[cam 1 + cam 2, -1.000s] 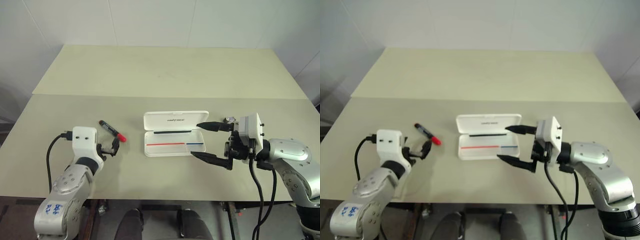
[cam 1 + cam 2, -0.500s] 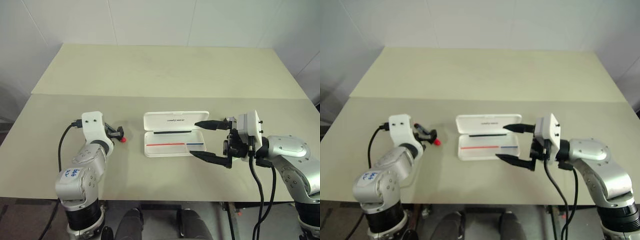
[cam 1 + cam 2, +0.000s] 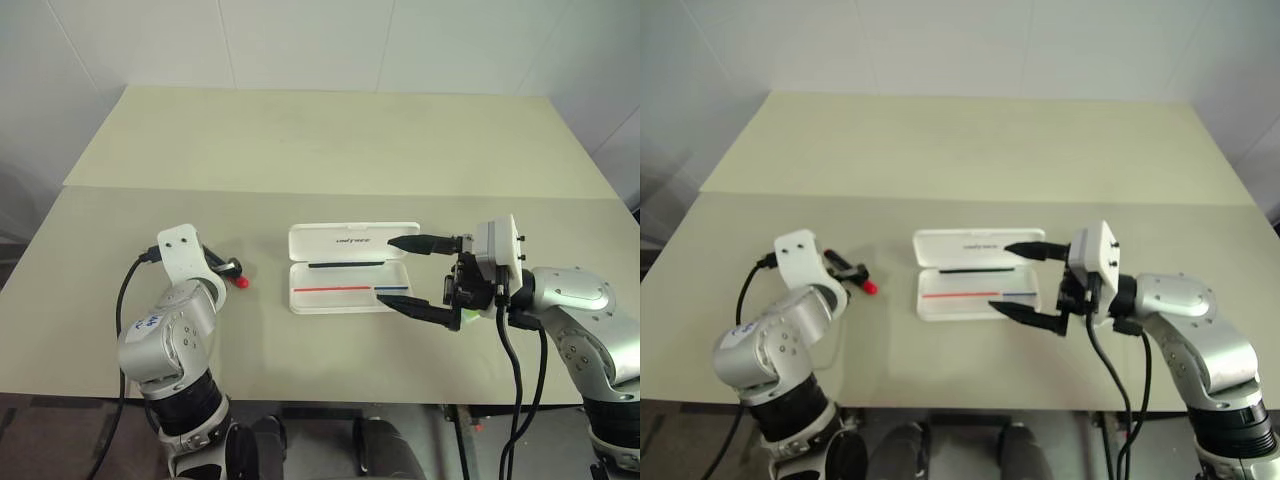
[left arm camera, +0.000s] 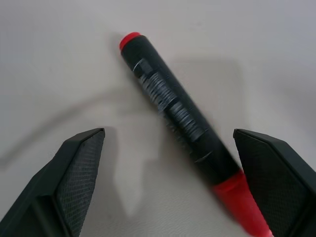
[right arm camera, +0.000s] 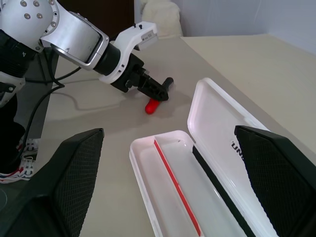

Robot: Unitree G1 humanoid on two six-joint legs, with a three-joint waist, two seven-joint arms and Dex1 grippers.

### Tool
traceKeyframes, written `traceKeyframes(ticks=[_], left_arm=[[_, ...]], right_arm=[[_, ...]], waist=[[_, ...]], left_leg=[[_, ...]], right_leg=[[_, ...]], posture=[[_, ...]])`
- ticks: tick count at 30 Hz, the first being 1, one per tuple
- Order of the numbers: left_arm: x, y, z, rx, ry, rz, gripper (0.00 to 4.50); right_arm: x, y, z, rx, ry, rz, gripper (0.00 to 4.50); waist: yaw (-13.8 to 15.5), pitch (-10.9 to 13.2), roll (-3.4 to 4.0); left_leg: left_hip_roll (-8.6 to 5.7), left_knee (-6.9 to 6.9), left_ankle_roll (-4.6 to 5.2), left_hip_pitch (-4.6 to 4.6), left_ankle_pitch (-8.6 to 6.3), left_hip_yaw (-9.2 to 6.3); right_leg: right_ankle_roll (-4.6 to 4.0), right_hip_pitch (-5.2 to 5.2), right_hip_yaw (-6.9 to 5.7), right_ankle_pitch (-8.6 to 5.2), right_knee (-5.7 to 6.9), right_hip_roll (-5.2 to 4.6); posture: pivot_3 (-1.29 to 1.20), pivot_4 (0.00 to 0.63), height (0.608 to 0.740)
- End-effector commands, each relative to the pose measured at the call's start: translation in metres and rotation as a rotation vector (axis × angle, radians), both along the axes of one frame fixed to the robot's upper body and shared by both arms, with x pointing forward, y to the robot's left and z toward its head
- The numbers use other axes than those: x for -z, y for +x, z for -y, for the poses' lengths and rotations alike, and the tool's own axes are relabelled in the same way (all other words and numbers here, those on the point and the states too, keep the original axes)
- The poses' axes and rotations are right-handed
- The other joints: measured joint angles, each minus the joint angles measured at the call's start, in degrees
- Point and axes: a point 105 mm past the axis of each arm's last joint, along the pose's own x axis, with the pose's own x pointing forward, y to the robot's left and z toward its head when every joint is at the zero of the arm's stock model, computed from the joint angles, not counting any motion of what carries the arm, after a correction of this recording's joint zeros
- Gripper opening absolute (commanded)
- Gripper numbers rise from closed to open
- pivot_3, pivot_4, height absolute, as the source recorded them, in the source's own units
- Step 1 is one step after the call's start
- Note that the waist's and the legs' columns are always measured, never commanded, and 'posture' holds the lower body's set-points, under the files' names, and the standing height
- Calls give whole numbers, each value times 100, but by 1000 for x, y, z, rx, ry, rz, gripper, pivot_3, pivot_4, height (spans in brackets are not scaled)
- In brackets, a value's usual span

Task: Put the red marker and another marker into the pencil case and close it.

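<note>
Left wrist view: left claw [image 4: 165,187] wide open, its fingers either side of the marker [image 4: 182,118] lying on the table [image 4: 59,59], not gripping it (red tip pokes out past the claw in the head views). Case [image 3: 345,270] lies open mid-table. Right claw [image 3: 415,275] wide, empty, at the case's right end.

We look past our left gripper [image 4: 168,190], fingers [image 4: 74,182] spread wide, at the red marker [image 4: 185,123] lying diagonally on the table [image 4: 59,59] btwn them: dark barrel w/ print, red at both ends, touching neither finger.
</note>
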Motion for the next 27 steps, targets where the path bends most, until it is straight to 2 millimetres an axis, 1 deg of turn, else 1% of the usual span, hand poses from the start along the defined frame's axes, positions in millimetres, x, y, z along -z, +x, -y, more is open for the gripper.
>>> traceKeyframes(ticks=[1,9,11,13,17,20,22,24,27], left_arm=[[-7,0,-6,-32,-7,24,3857],[-6,-2,-8,-39,-16,10,1144],[-6,-3,-9,-46,-19,11,622],[-7,-2,-10,-44,-16,17,591],[-20,0,-16,-58,-3,80,591],[-32,1,-23,-61,22,143,591],[-46,2,-27,-48,59,213,591],[-56,1,-28,-22,83,269,591],[-56,-7,-29,15,101,286,591]], right_arm=[[-6,0,-3,-8,21,28,4500],[-7,0,-6,-8,37,34,4500],[-8,0,-7,-7,40,36,4500],[-8,1,-7,-7,43,38,4500],[-8,3,-8,-1,48,39,4500],[-7,4,-8,4,52,38,4500],[-6,5,-8,5,54,38,4500],[-5,5,-9,5,56,36,4500],[-5,5,-8,3,56,34,4500]], waist=[[0,1,-1],[-4,2,-3],[-10,2,-3],[-11,2,-3],[-11,3,-4],[-8,4,-6],[-7,5,-8],[-7,5,-9],[-11,5,-8]], left_leg=[[0,0,-1,0,0,0],[0,-3,-4,0,-3,0],[1,-3,-5,0,-3,0],[0,-2,-5,0,-3,0],[0,-3,-5,0,-3,0],[1,-6,-5,0,-3,0],[1,-9,-6,-1,-3,0],[1,-11,-6,-1,-4,1],[1,-21,-7,-1,-4,3]], right_leg=[[0,0,0,0,0,0],[0,-1,0,0,-4,0],[0,-1,0,0,-3,0],[0,-1,0,0,-2,0],[0,-1,0,0,-3,0],[0,-2,0,0,-4,0],[-1,-3,0,0,-6,0],[-1,-3,1,0,-8,0],[-1,-3,1,0,-14,-2]], posture=[[0,150,740],[0,150,740],[0,150,740],[0,150,740],[0,150,740],[0,150,740],[0,150,740],[0,150,740],[0,150,740]])
